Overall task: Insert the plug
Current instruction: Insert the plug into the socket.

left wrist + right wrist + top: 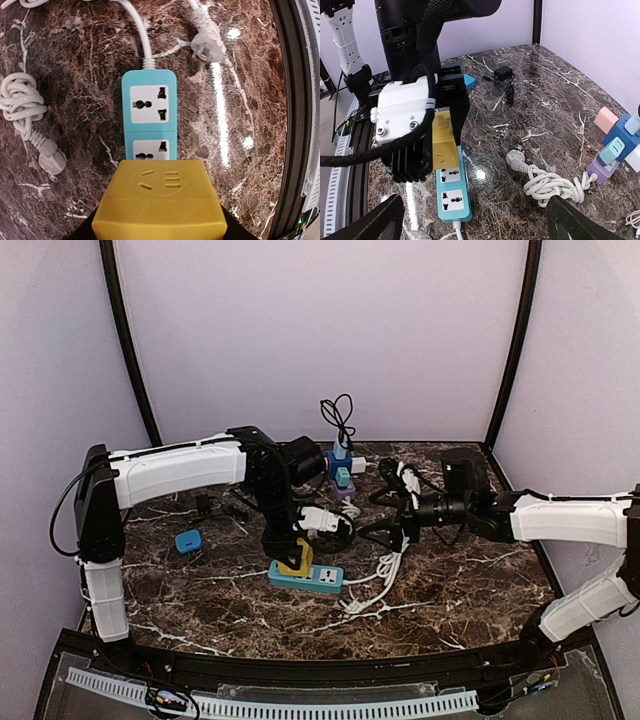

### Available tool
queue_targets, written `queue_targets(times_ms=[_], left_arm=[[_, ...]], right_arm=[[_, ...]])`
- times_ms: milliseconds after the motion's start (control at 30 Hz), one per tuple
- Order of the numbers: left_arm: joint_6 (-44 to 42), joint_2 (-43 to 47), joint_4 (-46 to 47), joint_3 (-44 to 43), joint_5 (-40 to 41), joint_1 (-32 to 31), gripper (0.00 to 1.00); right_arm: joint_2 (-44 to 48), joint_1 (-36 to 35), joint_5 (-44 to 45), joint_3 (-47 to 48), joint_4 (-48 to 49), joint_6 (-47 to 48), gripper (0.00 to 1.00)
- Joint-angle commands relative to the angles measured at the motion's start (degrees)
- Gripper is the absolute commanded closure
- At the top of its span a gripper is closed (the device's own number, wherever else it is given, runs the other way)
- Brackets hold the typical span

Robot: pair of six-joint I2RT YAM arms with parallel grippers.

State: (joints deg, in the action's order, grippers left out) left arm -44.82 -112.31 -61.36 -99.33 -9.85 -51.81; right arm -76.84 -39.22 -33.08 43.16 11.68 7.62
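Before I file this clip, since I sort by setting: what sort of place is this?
Probably a lab robot enclosure: plain lilac walls surround a dark marble tabletop holding a teal power strip and stacked adapters.

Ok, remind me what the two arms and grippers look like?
They match: left arm and right arm have white shells between black joints, with black cables along them. The left gripper has a white body and black fingers; the right gripper shows black fingers too.

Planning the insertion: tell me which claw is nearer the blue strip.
Left. The left claw holds the yellow plug over the strip; the right claw hangs open, off to the strip's right.
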Motion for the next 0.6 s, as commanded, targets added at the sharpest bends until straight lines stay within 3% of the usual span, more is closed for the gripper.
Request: queue_targets(times_ms=[0,567], left_arm=[[-4.12,-0.01,-3.83,-1.18,-5.47,-0.22,0.99],[-2.39,-3.01,3.2,0.57,-2.3,-0.27,0.99]], right_arm=[[1.22,1.02,-2.5,-1.39,3.56,-0.95,0.01],[3.04,1.56,-3.57,-2.71,3.17,-0.15,0.01]])
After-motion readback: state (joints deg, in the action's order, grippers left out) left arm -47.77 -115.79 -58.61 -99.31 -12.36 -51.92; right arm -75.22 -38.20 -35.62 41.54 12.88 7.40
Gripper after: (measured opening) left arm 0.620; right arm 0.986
